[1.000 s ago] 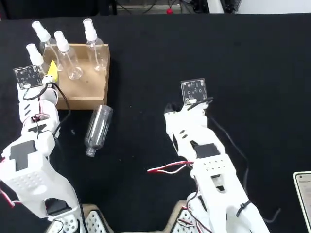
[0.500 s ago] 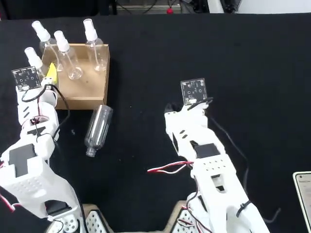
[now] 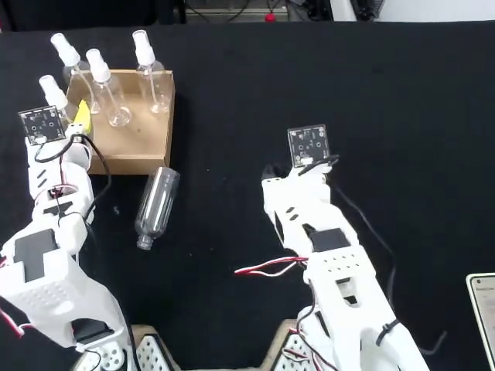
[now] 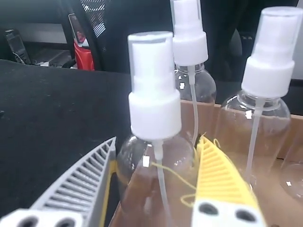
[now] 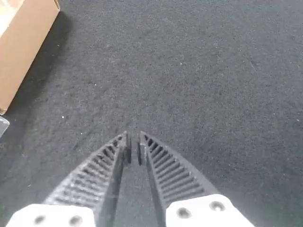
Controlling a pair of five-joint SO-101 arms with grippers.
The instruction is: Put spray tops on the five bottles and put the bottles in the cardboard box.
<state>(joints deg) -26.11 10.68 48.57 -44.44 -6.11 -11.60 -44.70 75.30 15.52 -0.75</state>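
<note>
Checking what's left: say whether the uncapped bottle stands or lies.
Lying: the bottle rests on its side, just outside the cardboard box.

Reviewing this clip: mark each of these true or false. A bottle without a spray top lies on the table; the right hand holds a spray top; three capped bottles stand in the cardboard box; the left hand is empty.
1. A bottle without a spray top lies on its side on the table. True.
2. The right hand holds a spray top. False: it is shut on nothing, above bare table.
3. Three capped bottles stand in the cardboard box. True.
4. The left hand is empty. False: it is shut on a capped bottle, one finger on each side.
</note>
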